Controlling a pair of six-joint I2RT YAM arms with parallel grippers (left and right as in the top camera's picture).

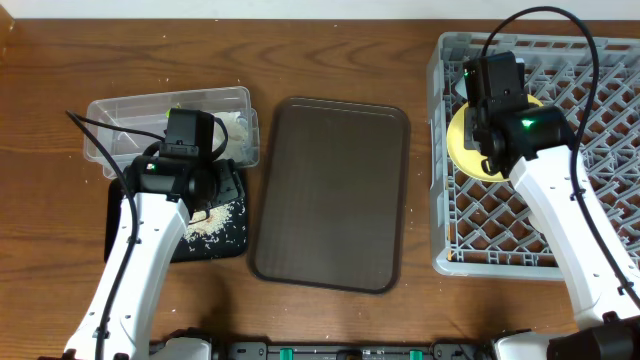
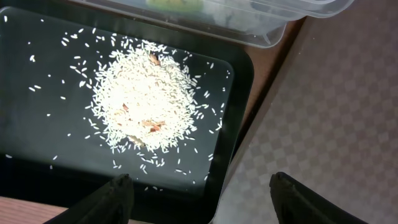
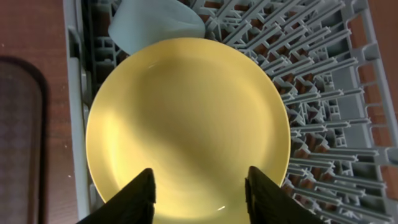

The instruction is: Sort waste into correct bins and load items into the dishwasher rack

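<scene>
Whitish rice scraps (image 2: 146,99) lie piled on the shallow black tray (image 2: 37,124), which sits next to the clear tub (image 2: 261,25). A yellow-green wrapper (image 2: 174,3) shows inside the tub. My left gripper (image 2: 202,199) is open and empty above the tray's right front corner; in the overhead view the left gripper (image 1: 205,190) hides much of the black tray (image 1: 225,240). The yellow plate (image 3: 186,124) lies in the grey dishwasher rack (image 3: 323,74) with the light blue bowl (image 3: 155,25) beyond it. My right gripper (image 3: 202,193) is open above the plate, holding nothing.
A large dark brown serving tray (image 1: 330,195) lies between the black tray and the rack (image 1: 600,150). The clear tub (image 1: 120,115) stands at the back left. Cables run over both arms.
</scene>
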